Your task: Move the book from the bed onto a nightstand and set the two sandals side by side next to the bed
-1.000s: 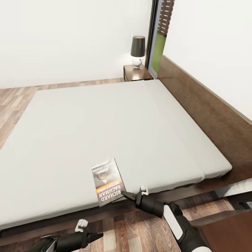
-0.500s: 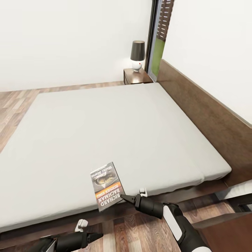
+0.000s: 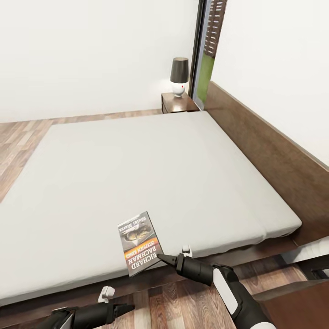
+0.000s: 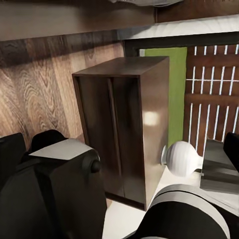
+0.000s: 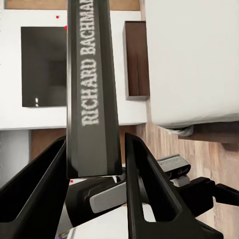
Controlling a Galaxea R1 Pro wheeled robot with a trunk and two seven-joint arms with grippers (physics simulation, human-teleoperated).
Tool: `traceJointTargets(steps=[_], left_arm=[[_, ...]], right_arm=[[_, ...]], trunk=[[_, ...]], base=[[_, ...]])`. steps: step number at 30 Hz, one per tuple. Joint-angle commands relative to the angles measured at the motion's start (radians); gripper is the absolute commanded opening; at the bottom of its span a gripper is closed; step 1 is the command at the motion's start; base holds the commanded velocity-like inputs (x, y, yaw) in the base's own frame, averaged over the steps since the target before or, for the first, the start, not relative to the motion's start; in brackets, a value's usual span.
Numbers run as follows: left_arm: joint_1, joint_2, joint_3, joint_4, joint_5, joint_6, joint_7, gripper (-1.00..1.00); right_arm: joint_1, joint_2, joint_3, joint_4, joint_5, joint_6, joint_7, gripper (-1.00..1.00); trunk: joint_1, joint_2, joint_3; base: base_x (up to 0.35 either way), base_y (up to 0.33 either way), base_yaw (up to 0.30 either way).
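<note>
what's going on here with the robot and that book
The right gripper holds the book above the near edge of the bed. In the right wrist view the book's spine stands between the two fingers. The left gripper hangs low over the floor, holding nothing. A nightstand with a lamp stands at the bed's far corner.

One bed, one book, two grippers: your count at the bedside.
You have one bed (image 3: 137, 169), one book (image 3: 139, 243) held above its near edge, two nightstands each carrying one lamp, one on the near side and one beyond its far corner, one window (image 3: 208, 50) behind that, and two grippers, left (image 3: 123, 309) and right (image 3: 165, 260).
</note>
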Motion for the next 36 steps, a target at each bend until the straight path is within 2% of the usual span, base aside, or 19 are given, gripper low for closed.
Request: traceJointTargets(steps=[1, 11, 36], left_arm=[[0.0, 0.0, 0.009, -0.001, -0.009, 0.01, -0.005, 1.0], [0.0, 0.0, 0.01, -0.001, -0.009, 0.01, -0.006, 1.0], [0.0, 0.0, 0.01, -0.001, -0.009, 0.01, -0.006, 1.0]], right_arm=[[0.0, 0.0, 0.001, 0.0, -0.005, 0.006, 0.0, -1.0], [0.0, 0.0, 0.001, 0.0, -0.004, 0.006, 0.001, -1.0], [0.0, 0.001, 0.001, 0.0, -0.002, 0.006, -0.006, -1.0]], trunk=[[0.0, 0.0, 0.0], [0.0, 0.0, 0.011], [0.0, 0.0, 0.04]], base=[[0.0, 0.0, 0.0], [0.0, 0.0, 0.073], [0.0, 0.0, 0.229]])
